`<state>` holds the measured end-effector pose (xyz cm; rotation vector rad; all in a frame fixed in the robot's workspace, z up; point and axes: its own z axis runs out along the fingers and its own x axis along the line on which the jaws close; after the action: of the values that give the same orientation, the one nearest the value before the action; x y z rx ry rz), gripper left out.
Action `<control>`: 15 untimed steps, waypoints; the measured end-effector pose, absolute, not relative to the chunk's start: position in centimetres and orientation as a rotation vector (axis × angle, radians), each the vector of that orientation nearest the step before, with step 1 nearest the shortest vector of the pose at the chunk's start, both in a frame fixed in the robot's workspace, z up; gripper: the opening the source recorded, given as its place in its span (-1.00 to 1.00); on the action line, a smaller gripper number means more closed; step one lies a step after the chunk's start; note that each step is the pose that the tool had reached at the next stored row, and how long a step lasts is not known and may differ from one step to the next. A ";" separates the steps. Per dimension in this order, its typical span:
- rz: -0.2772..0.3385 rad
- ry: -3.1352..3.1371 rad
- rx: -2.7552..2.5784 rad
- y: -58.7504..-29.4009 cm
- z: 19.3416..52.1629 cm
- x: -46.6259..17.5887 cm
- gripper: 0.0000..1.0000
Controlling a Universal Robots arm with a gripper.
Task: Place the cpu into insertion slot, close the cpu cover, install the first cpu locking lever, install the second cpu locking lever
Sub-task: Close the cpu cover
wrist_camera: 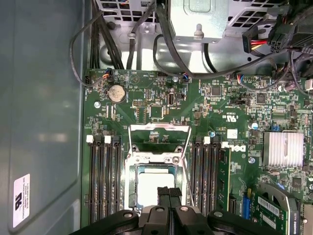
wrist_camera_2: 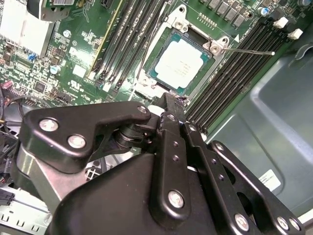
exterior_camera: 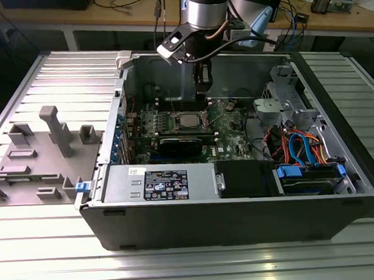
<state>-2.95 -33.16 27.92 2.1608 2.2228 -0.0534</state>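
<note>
The cpu [exterior_camera: 187, 121] lies flat in the insertion slot [wrist_camera_2: 218, 45], silver top up, in the middle of the green board. It is also in both wrist views [wrist_camera_2: 182, 62] [wrist_camera: 152, 188]. The cpu cover [wrist_camera: 159, 128] stands swung up off the slot, its cut-out frame tilted away from the chip. A thin locking lever [wrist_camera_2: 247, 51] sticks out sideways from the slot's corner. My gripper [exterior_camera: 203, 98] hangs just above the slot's edge inside the case. Its black fingers [wrist_camera: 164, 192] are pressed together, shut, with nothing between them [wrist_camera_2: 172, 104].
Black memory slots [wrist_camera: 105, 181] flank the socket on both sides. The case walls [exterior_camera: 242, 219] ring the board, with a labelled power supply [exterior_camera: 164, 182] in front and blue and orange cables [exterior_camera: 302, 149] at the exterior view's right. A grey fixture plate [exterior_camera: 42, 155] lies outside, at its left.
</note>
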 end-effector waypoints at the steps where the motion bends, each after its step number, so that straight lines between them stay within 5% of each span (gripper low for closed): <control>1: -0.053 2.223 2.161 -33.2 27.9 -2.9 -0.79; 15: -0.053 2.223 2.161 -33.2 27.9 -2.5 -0.79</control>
<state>-2.46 -33.16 27.92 2.1608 2.2228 -0.0534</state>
